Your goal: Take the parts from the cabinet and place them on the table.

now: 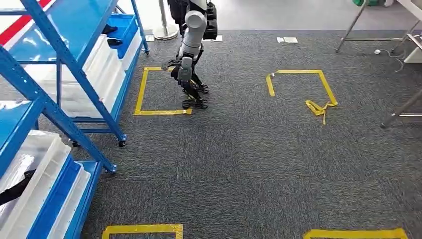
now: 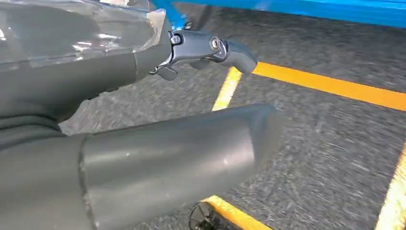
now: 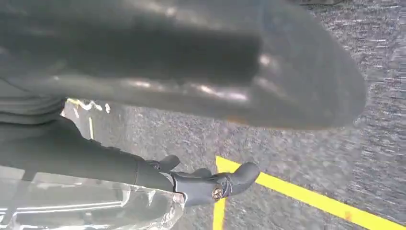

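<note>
Each robot hand, left (image 2: 143,96) and right (image 3: 158,139), is empty, above the carpet (image 1: 249,149) beside the blue cabinet (image 1: 54,74). The bag appears light, soft and slippery.

The left hand (image 2: 143,143) shows its thick grey thumb and a dark finger (image 2: 210,48) stretched over grey carpet (image 2: 325,158). Clear plastic wrap (image 2: 86,28) lies against the fingers. Yellow tape lines (image 2: 330,86) cross the carpet, near a blue shelf edge (image 2: 306,9).
</note>
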You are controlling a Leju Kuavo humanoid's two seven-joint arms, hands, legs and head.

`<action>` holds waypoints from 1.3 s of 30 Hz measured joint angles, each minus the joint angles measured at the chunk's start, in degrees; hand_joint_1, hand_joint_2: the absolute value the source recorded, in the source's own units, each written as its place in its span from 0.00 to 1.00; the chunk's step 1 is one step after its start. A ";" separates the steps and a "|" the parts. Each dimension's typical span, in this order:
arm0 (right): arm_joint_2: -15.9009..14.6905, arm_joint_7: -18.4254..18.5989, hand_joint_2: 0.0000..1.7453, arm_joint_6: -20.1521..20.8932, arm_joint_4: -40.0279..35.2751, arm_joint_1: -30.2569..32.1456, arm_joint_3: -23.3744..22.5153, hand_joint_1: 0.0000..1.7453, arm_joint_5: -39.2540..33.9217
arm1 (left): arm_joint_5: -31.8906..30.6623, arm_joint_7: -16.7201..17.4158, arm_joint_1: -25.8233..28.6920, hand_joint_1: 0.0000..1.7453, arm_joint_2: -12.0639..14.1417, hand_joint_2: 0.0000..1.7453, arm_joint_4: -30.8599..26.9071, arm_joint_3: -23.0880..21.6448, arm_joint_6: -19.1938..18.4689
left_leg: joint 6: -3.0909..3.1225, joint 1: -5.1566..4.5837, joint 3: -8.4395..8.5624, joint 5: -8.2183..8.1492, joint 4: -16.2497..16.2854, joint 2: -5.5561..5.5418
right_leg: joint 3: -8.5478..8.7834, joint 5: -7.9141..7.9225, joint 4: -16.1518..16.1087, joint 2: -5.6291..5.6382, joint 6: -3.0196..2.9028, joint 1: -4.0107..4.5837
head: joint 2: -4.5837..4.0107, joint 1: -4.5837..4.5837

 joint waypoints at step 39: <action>-1.24 0.09 0.00 -0.72 0.04 -0.25 0.00 0.00 0.24 | -0.52 0.59 0.03 0.00 -0.06 0.00 0.37 -0.02 -0.07 | -2.50 0.30 -0.99 -0.84 1.37 -1.58 | 4.56 4.82 -10.92 0.94 -1.76 -0.71 | 0.00 -0.22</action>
